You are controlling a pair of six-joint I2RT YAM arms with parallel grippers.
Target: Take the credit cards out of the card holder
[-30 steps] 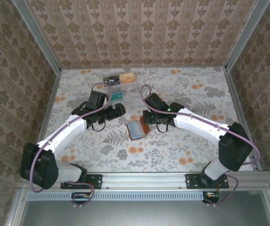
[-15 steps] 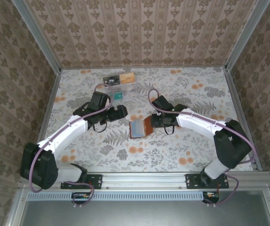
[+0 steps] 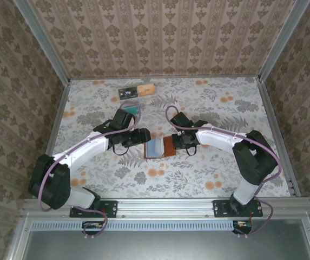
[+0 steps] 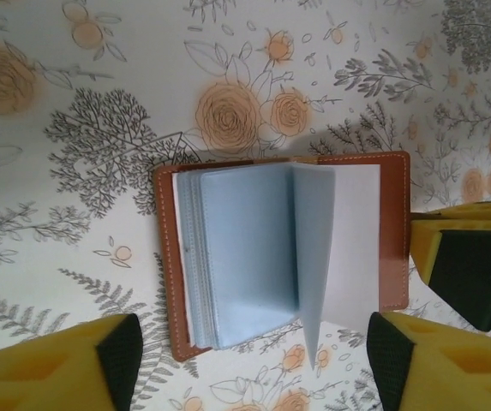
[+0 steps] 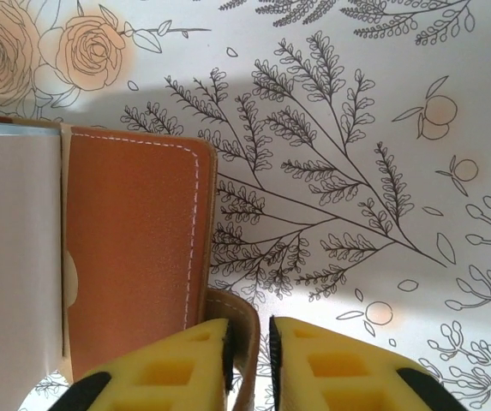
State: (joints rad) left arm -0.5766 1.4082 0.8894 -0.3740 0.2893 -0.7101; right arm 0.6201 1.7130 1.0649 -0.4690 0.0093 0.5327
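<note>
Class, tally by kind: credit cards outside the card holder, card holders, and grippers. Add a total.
Credit cards: 3 (black card, orange-tan card, teal-green card)
Card holder: 1
Grippers: 2 (left gripper, right gripper)
Total: 6

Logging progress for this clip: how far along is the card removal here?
Done: the black card, orange-tan card and teal card lie at the far side of the table, apart from the card holder. In hand: the right gripper is closing on the holder's strap, the open left gripper straddling its spread pockets. Left: no card shows in those pockets, so probably just a check.
</note>
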